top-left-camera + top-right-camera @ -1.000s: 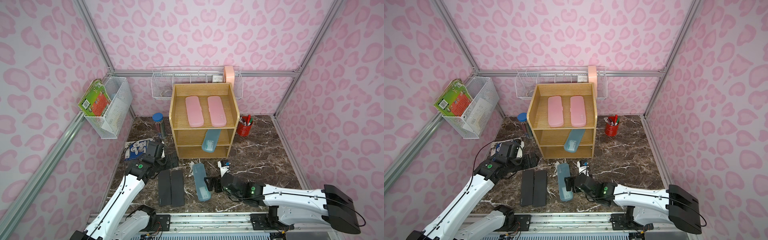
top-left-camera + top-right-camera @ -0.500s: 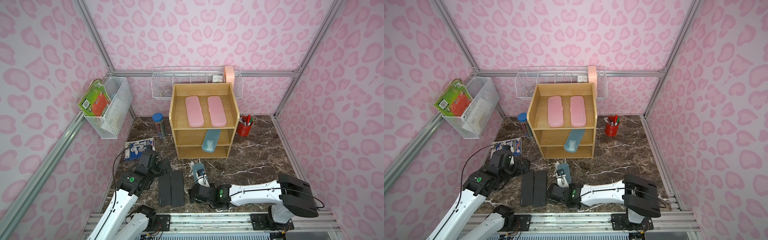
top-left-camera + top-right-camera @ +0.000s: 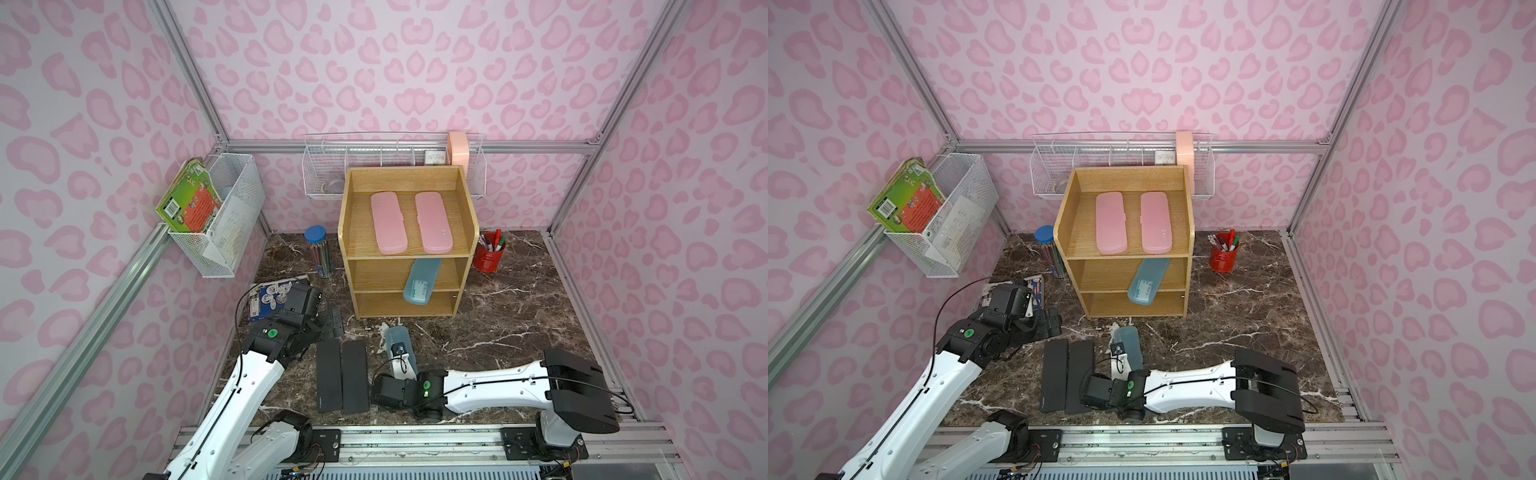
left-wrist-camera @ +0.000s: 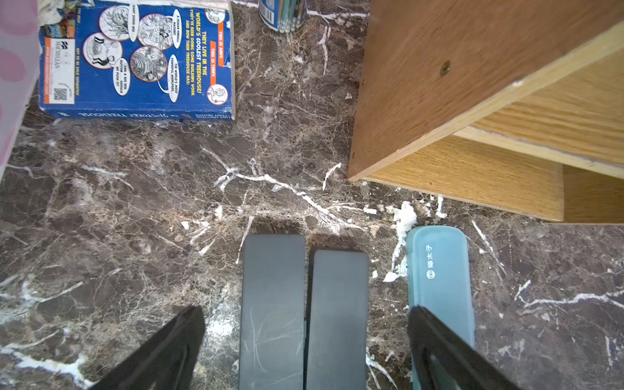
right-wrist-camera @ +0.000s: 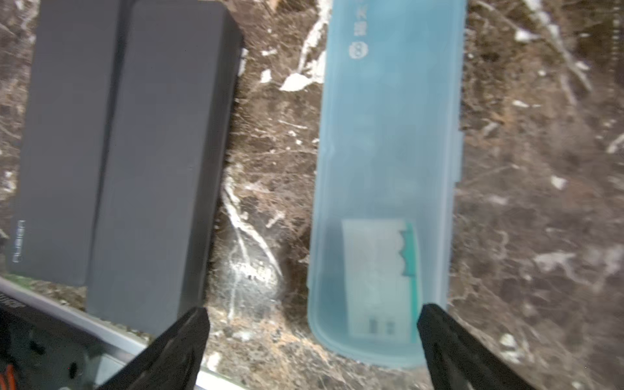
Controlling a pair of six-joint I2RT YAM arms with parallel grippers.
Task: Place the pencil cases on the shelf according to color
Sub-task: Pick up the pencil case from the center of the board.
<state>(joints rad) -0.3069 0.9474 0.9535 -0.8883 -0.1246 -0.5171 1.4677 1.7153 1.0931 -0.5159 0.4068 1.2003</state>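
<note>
Two pink pencil cases (image 3: 388, 222) (image 3: 432, 222) lie side by side on top of the wooden shelf (image 3: 468, 216). A teal case (image 3: 420, 281) sticks out of its middle tier. On the floor in front lie two black cases (image 3: 328, 376) (image 3: 354, 376) and a second teal case (image 5: 385, 162), partly under my right wrist in both top views. My right gripper (image 5: 314, 319) is open at this case's near end. My left gripper (image 4: 305, 314) hangs open above the far ends of the black cases and holds nothing.
A blue book (image 4: 135, 57) lies left of the shelf, beside a pencil tube with a blue lid (image 3: 318, 251). A red pen cup (image 3: 490, 253) stands right of the shelf. White wire baskets (image 3: 220, 212) (image 3: 395, 166) hang on the walls. The table's front edge (image 5: 101, 320) is close in front of the black cases.
My right arm has swung left along the front, bringing its open gripper to the near end of the floor teal case. The left arm has shifted only slightly.
</note>
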